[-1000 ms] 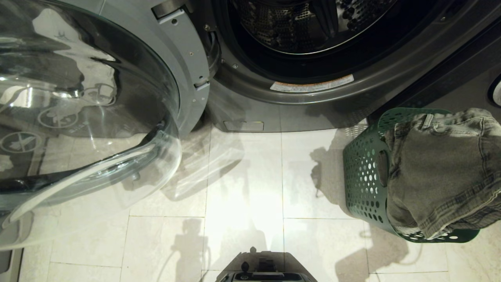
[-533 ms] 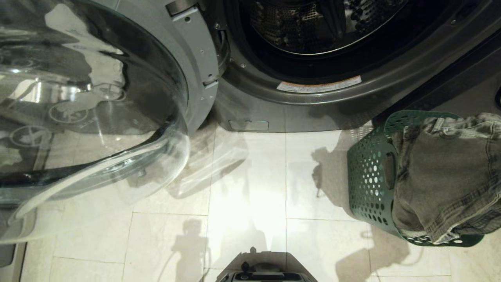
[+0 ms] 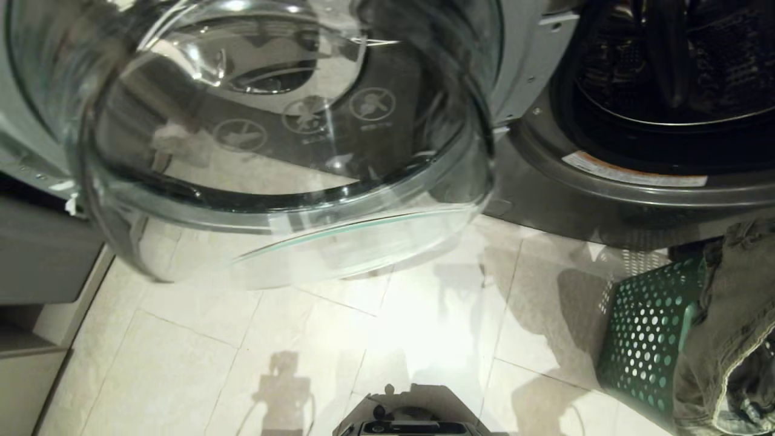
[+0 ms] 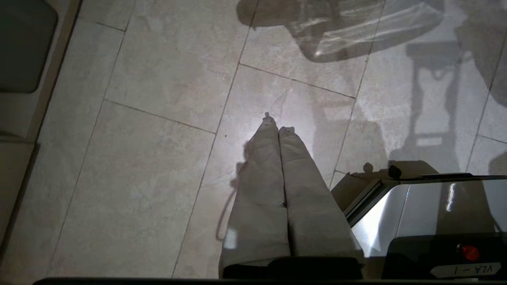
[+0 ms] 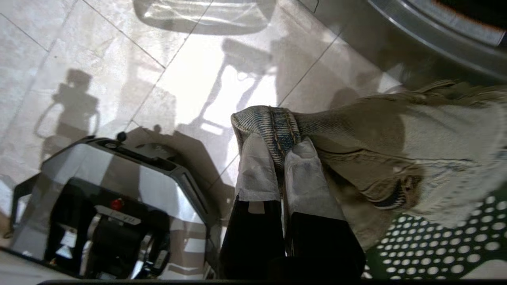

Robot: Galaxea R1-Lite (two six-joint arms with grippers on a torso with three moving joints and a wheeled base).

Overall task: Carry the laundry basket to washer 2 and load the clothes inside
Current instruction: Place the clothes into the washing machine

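My right gripper [image 5: 279,144] is shut on a seamed fold of the clothes [image 5: 396,134], a pale denim garment that drapes down over the green holed laundry basket [image 5: 435,245]. In the head view the clothes [image 3: 726,315] hang at the right edge above the laundry basket [image 3: 645,339], which stands on the floor in front of a dark grey washer [image 3: 636,194]. The washer's drum is open and its number label does not show. My left gripper [image 4: 277,124] is shut and empty, hanging over bare floor tiles beside my base.
The washer's round glass door [image 3: 284,139] is swung open and fills the upper left and middle of the head view. My base [image 3: 412,418] sits at the bottom centre. A grey cabinet front [image 3: 36,254] is at the far left. Pale floor tiles lie between.
The whole head view has swung, so the camera has moved: door, washer opening, basket and clothes all sit further right in the picture. The right gripper's hold on the denim looks unchanged.
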